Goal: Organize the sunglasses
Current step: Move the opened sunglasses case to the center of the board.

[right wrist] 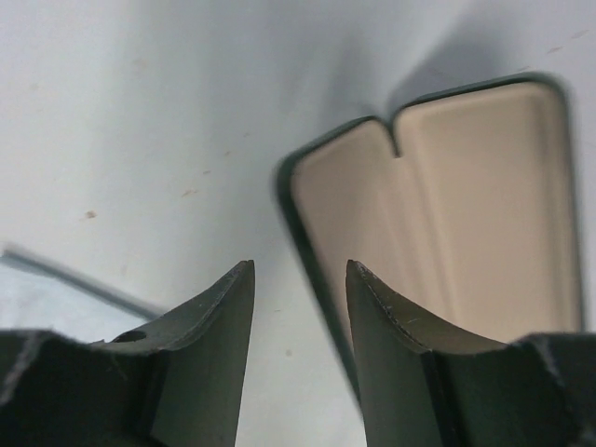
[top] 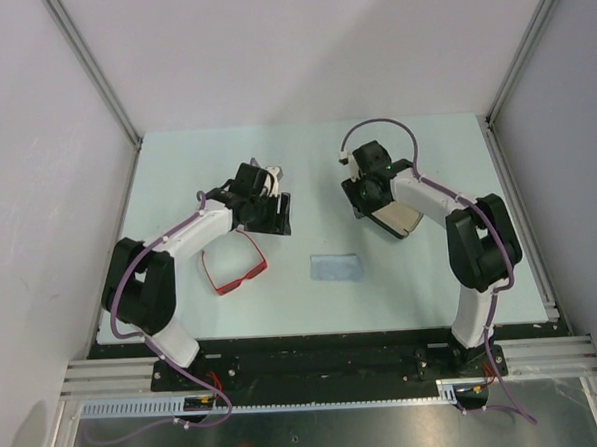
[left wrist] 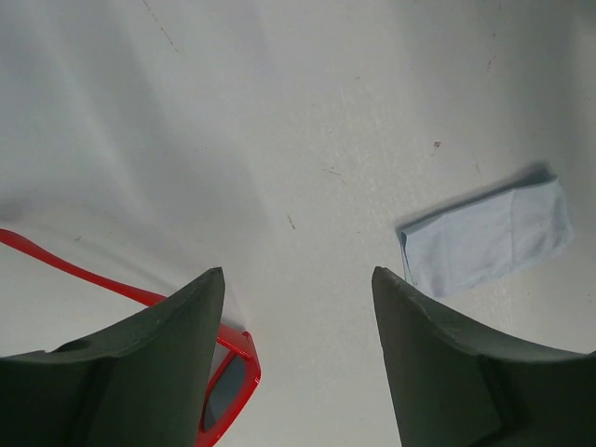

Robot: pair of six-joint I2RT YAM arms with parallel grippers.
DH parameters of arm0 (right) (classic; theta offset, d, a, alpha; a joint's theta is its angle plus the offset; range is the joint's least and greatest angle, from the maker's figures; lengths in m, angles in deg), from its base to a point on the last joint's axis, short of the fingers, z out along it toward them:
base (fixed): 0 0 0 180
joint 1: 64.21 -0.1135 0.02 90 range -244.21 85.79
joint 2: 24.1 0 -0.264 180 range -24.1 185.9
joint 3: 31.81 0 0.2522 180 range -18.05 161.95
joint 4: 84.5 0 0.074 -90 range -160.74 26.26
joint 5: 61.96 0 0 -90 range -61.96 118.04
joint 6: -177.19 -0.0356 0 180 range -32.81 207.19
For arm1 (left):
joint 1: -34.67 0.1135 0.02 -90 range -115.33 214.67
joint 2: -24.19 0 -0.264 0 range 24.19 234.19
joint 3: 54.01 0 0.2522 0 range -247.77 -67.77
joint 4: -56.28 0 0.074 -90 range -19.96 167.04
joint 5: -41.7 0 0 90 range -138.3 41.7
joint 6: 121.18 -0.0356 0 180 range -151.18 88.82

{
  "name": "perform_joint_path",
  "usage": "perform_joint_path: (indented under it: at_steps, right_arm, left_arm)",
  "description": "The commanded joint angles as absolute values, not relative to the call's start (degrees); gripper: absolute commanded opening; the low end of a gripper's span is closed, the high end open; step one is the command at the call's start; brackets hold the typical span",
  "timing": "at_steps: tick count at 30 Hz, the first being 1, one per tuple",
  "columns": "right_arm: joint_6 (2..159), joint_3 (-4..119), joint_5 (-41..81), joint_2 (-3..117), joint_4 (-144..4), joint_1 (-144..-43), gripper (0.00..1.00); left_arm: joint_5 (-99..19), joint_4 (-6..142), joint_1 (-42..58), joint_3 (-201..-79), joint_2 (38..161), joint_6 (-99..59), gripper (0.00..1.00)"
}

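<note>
Left fingers (left wrist: pixel 140 363): I see them spread wide with nothing between, hanging over bare counter (top: pixel 176 170).
Right fingers (right wrist: pixel 205 354): partly spread with a clear gap and pinching nothing I can make out. The dark rim of the open case (right wrist: pixel 466 214) lines up with that gap. I cannot tell whether the right-hand finger touches it.
Sunglasses (left wrist: pixel 233 372): they lie flat on the counter just beside the left fingers. One lens corner is tucked behind the left-hand finger and a thin red arm runs off toward the frame edge. In the overhead view they sit near the left arm, arms unfolded, well apart from the case.
Handling, my read: light, stiff plastic. The front frame is rigid enough to pinch, but the thin arms and hinges are likely to flex or snap under a hard squeeze, and the glossy surface may slip.
Where I'd take hold: across the bridge or the top bar of the front frame, not on a lens and not on an arm.
Cloth (top: pixel 336 269): pale blue, flat on the counter between the sunglasses and the case, touching neither.
Case, outward: it lies opened with the beige lining up, under the right wrist.
</note>
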State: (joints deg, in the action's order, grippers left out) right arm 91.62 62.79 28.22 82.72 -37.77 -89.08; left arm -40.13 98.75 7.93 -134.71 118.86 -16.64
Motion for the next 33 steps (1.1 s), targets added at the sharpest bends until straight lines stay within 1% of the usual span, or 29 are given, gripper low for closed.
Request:
perform_joint_path:
  at_steps: [1,5,11,19,21,24,27,30,33]
  right_arm:
    - [87.46,61.84,25.14,83.38,-37.87,-91.37,0.49]
    - [85.53,61.75,24.34,86.1,-38.75,-91.99,0.48]
    - [83.86,61.23,25.31,87.17,-38.75,-93.39,0.46]
    - [83.5,60.52,35.59,86.55,-42.35,-98.22,0.45]
    - [81.67,60.52,38.74,86.38,-44.19,-99.36,0.46]
    - [75.61,60.52,42.78,86.73,-45.51,-99.81,0.52]
    - [69.19,60.7,47.09,88.4,-44.82,-99.9,0.54]
    - [63.3,60.87,49.03,89.54,-43.94,-99.63,0.54]
    - [61.44,60.87,47.11,90.33,-45.77,-99.37,0.55]
  left_arm:
    - [-38.54,98.43,8.22,-135.1,117.0,-17.47,0.7]
    - [-38.45,98.43,8.31,-134.83,116.83,-17.82,0.7]
    - [-38.37,98.43,8.48,-133.69,116.12,-18.0,0.7]
    - [-38.37,98.43,9.1,-132.72,114.37,-18.44,0.71]
    - [-38.37,98.43,9.36,-132.55,113.93,-18.35,0.71]
    - [-38.37,98.43,9.71,-132.29,113.14,-18.0,0.71]
    - [-38.45,98.34,9.97,-132.02,112.79,-17.91,0.71]
    - [-38.63,98.43,10.15,-131.5,112.52,-17.65,0.71]
    - [-39.42,98.43,10.41,-131.06,112.08,-17.04,0.71]
